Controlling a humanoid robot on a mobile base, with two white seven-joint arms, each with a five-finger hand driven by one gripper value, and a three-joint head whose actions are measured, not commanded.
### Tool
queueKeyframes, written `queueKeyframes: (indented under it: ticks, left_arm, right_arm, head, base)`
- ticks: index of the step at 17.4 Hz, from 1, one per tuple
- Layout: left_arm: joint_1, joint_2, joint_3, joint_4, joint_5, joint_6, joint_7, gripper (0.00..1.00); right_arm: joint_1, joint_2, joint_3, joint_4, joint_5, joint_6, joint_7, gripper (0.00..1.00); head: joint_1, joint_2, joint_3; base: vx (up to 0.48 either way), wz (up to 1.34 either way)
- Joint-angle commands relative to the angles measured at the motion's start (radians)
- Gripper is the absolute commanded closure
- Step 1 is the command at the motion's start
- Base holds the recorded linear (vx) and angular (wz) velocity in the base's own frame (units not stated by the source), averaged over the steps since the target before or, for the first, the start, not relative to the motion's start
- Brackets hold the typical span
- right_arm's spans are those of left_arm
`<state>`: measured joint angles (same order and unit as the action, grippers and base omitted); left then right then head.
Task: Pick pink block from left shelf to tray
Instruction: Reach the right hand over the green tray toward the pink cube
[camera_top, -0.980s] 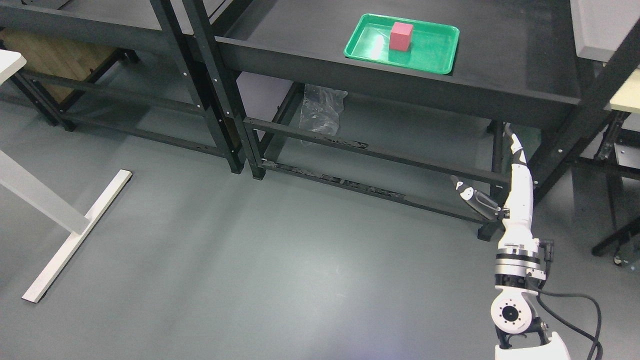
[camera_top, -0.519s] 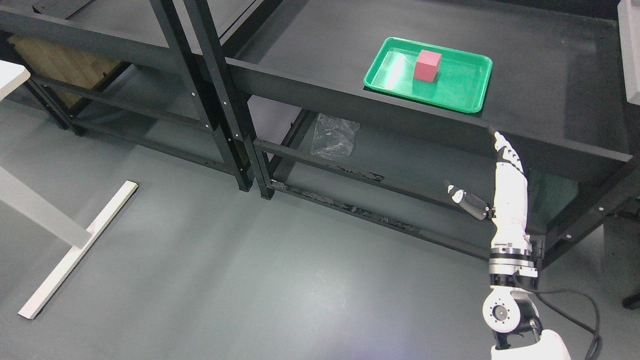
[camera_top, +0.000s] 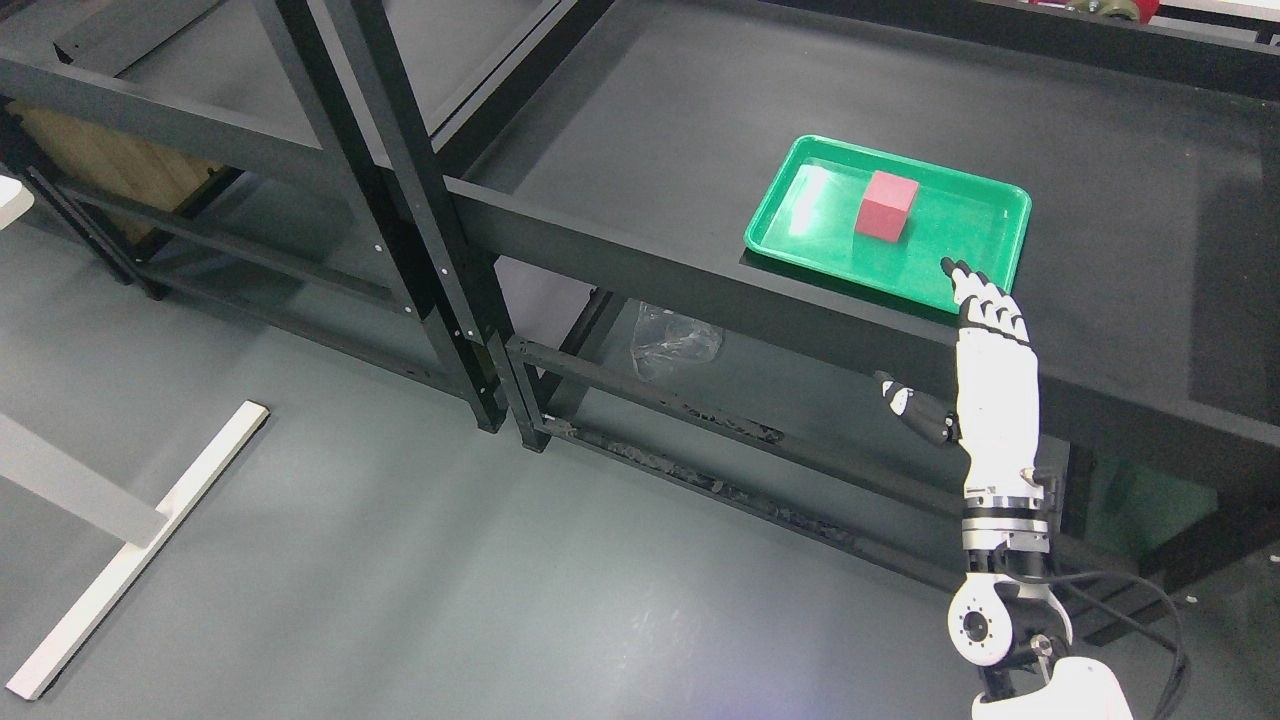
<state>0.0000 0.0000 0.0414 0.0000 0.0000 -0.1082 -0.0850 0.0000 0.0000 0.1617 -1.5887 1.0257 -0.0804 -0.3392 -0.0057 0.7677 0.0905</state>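
Note:
A pink block (camera_top: 886, 205) stands inside a green tray (camera_top: 810, 250) on the black shelf top (camera_top: 660, 170). My right hand (camera_top: 985, 330) comes up from the lower right, white with dark fingertips, its fingers straight and spread, the thumb sticking out to the left. It holds nothing. The fingertips (camera_top: 968, 276) overlap the tray's near right edge in the picture, below and right of the block. The left arm does not show.
A second black shelf frame (camera_top: 330, 180) stands to the left, with dark uprights between the two. A crumpled clear plastic bag (camera_top: 675, 340) lies on the floor under the shelf. A white table leg and foot (camera_top: 120, 520) cross the grey floor at the left.
The camera has tilted up and moved, so the shelf and tray sit lower and further right in the picture. My right hand has hardly changed place, but in the picture it now overlaps the tray's near edge.

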Motion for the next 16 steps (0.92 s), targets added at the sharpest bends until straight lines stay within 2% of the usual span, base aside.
queueKeyframes:
  ticks: [1, 7, 12, 16]
  left_arm:
    - [-0.032, 0.017, 0.0, -0.017, 0.0, -0.001, 0.001, 0.0]
    - [-0.032, 0.017, 0.0, -0.017, 0.0, -0.001, 0.001, 0.0]
    - [-0.032, 0.017, 0.0, -0.017, 0.0, -0.001, 0.001, 0.0]
    - [-0.032, 0.017, 0.0, -0.017, -0.002, -0.001, 0.001, 0.0]
  right_arm:
    - [0.005, -0.017, 0.019, -0.002, 0.189, 0.001, 0.0, 0.01]
    - [0.008, -0.017, 0.033, -0.002, 0.188, 0.002, 0.037, 0.01]
    - [0.009, -0.017, 0.033, 0.001, 0.163, 0.002, 0.221, 0.01]
    - [0.006, -0.017, 0.047, 0.009, 0.155, 0.002, 0.296, 0.01]
  head:
    - [0.0, 0.0, 0.0]
    - [0.0, 0.0, 0.0]
    - [0.0, 0.0, 0.0]
    - [0.0, 0.0, 0.0]
  base:
    - [0.325, 0.02]
    - [0.318, -0.1]
    - [0.264, -0.09]
    - [0.184, -0.06]
